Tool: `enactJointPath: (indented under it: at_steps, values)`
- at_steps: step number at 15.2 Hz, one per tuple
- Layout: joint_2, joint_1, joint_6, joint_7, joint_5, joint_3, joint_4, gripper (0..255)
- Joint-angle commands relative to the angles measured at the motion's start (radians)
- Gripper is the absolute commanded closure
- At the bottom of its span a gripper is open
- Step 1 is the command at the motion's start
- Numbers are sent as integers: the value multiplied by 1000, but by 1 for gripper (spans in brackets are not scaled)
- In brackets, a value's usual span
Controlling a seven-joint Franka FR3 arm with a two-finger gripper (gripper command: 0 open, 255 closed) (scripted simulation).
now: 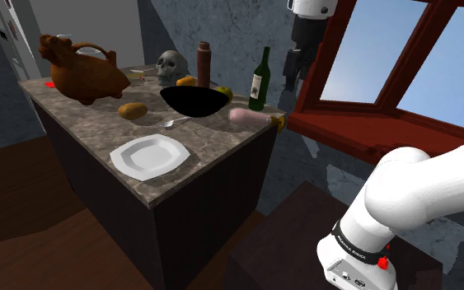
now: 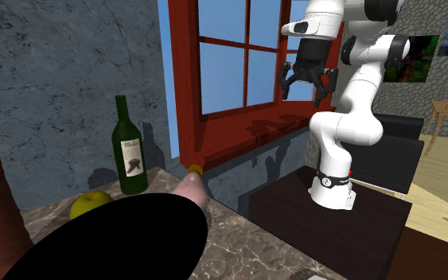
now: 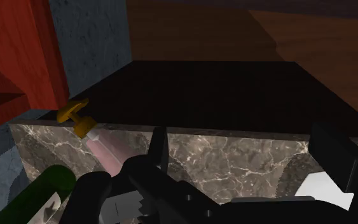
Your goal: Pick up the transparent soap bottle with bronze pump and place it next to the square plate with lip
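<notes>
Gripper [image 2: 305,86] hangs high in the air beside the red window frame [image 1: 347,125], fingers [image 2: 286,82] spread apart, nothing between them. The soap bottle [image 1: 249,117] is well below the hand, not touched, lying on its side at the edge of the marble counter [image 1: 213,142]. Its body looks pinkish and see-through, and its bronze pump [image 1: 278,123] sticks out past the counter edge toward the window wall. In the wrist view the bottle sits outside one finger, not in the gap. A green wine bottle [image 1: 260,80] stands upright just beside the soap bottle. A black bowl [image 1: 193,100] is near the bottle's base end. The white square plate [image 1: 149,155] lies flat on the counter, farther from the hand than the bottle, past the bowl and well apart from the soap bottle.
</notes>
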Motion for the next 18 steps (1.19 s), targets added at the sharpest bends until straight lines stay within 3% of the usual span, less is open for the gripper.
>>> enactJointPath:
  at_steps: [1,9,18]
  values:
    - [0,0,0,0,0,0,0,0]
    - [-1,15,245,-334,-100,-225,-159,0]
    - [190,73,534,-730,-135,-507,-174,0]
